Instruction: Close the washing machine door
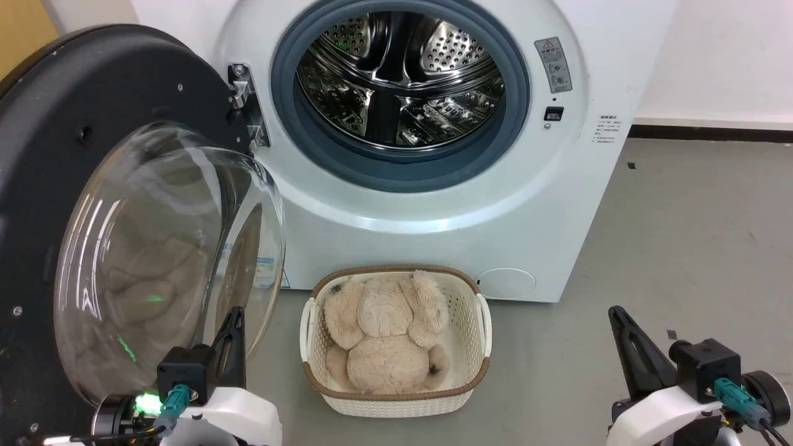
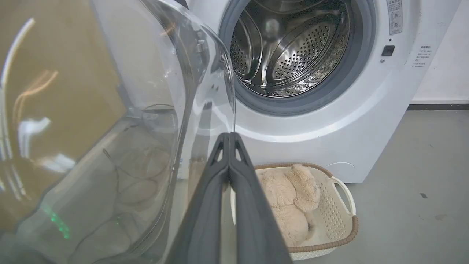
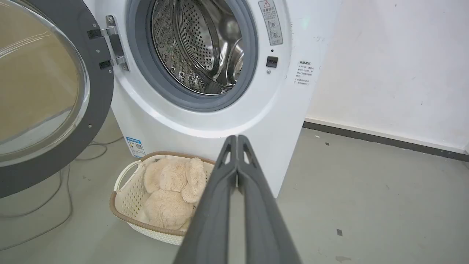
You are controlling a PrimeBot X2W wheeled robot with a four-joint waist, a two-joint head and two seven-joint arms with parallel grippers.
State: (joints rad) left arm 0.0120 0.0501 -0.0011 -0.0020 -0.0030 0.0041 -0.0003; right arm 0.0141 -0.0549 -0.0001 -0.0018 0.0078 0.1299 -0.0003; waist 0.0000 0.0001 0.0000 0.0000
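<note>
Door wide open, both grippers pinched shut and empty.

The washing machine door (image 1: pixel 74 155) hangs off the hinge (image 1: pixel 245 99) on the left side of the washing machine (image 1: pixel 433 204). It is swung out toward me with the matte inner face and glass bowl showing. The left gripper (image 1: pixel 235 316) has its fingers pressed together on nothing, tip just beside the bowl's lower rim; I can't tell if it touches. I read that as a stiff pusher, not a grasp. The right gripper (image 1: pixel 619 316) is likewise closed and empty, off the machine's right front. The basket (image 1: pixel 396 396) holding the plush toy (image 1: pixel 384 334) sits at the machine's foot, so I'd watch it on the swing.
</note>
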